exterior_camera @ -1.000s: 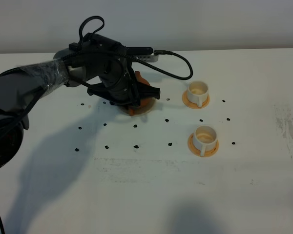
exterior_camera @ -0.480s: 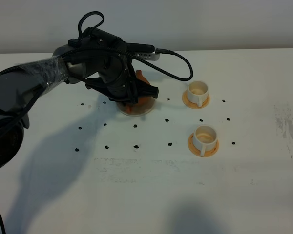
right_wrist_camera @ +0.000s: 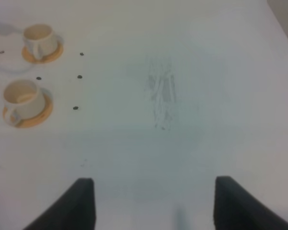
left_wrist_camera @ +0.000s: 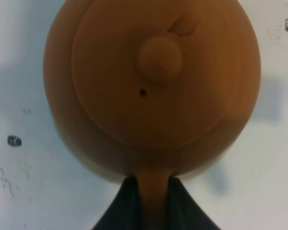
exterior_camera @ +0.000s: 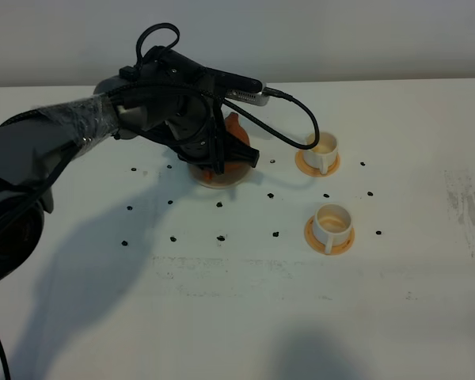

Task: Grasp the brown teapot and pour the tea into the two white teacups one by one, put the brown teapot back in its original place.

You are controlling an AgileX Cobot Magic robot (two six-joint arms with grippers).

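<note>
the left gripper (left_wrist_camera: 152,203) was clenched on the side handle of the brown teapot (left_wrist_camera: 153,86), its two dark jaws pinching that thin stub from either side, so the round body sat just beyond the fingertips and directly under the wrist. a pale rim showed under the pot on the side nearest the jaws, probably the cream saucer (exterior_camera: 203,179), but whether the pot rested on it or hung just clear could not be told. the two white teacups, the far one (exterior_camera: 321,147) and the near one (exterior_camera: 332,219), each stood on an orange coaster (exterior_camera: 309,235), well apart from the gripper on the side toward the other arm. the right gripper (right_wrist_camera: 153,206) hung released and empty over bare table (exterior_camera: 222,317), with both cups far beyond its fingertips. the main risk seemed to lie in the grasp itself: with only the narrow handle held, the heavy body could swing or rotate between the jaws once carried, and tea would then miss the small cups. the knobbed lid (left_wrist_camera: 160,57) looked merely seated, so a steep tilt might let it slide off onto a cup. the black cable (exterior_camera: 297,127) looped out from the wrist toward the far cup, and a sweep that way could drag across it and tip it off its coaster.
</note>
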